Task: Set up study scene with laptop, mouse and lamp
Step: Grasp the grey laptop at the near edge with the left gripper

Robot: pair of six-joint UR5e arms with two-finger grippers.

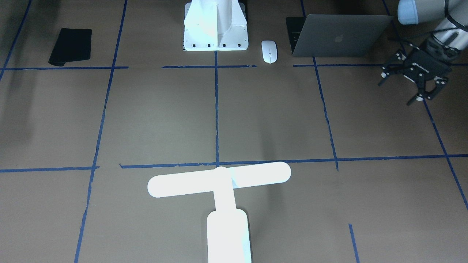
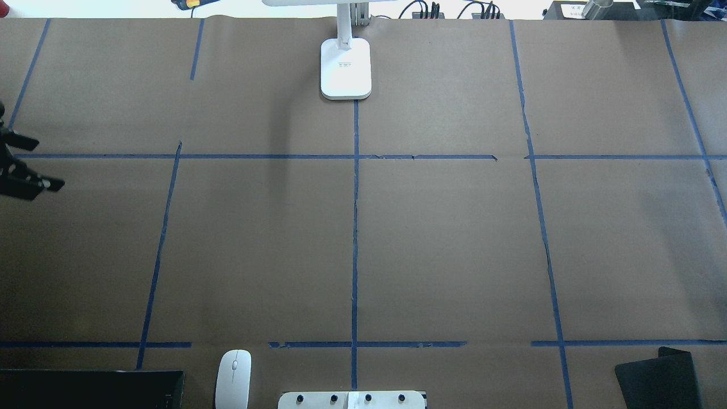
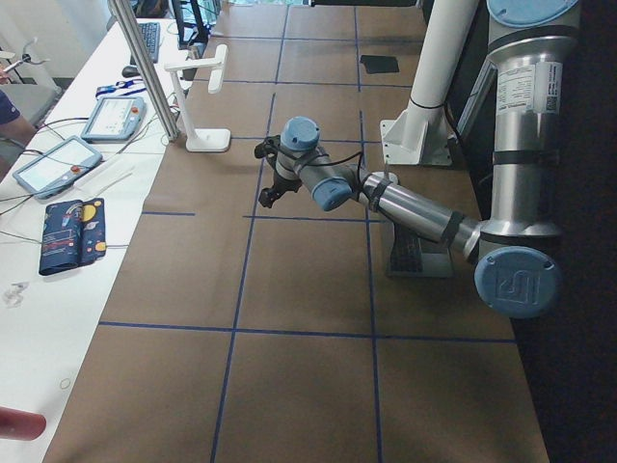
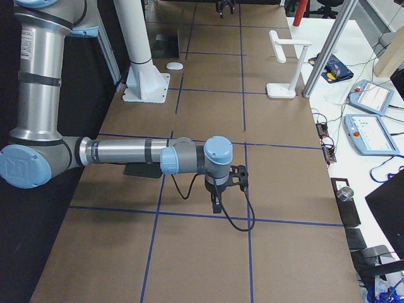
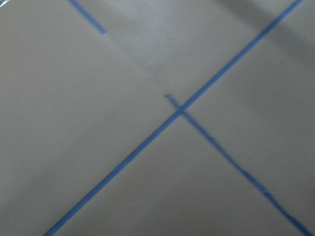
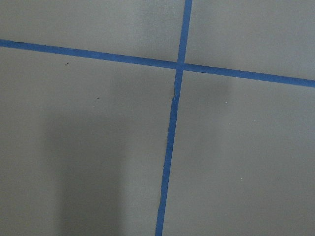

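Over to the left tool [image 1: 396,93]: spread wide, pinching nothing, hanging above the counter [image 1: 278,117] just beside the laptop [image 1: 340,36]. Lid raised there, logo toward the operators' side, hard at the robot's edge. Next along, between laptop and white pedestal [image 1: 215,27], the mouse [image 1: 269,51]. Well apart at the far edge, the lamp [image 1: 219,180], upright and unlit. Right tool [image 4: 218,203] low over the tape lines [image 4: 284,219], spread wide.
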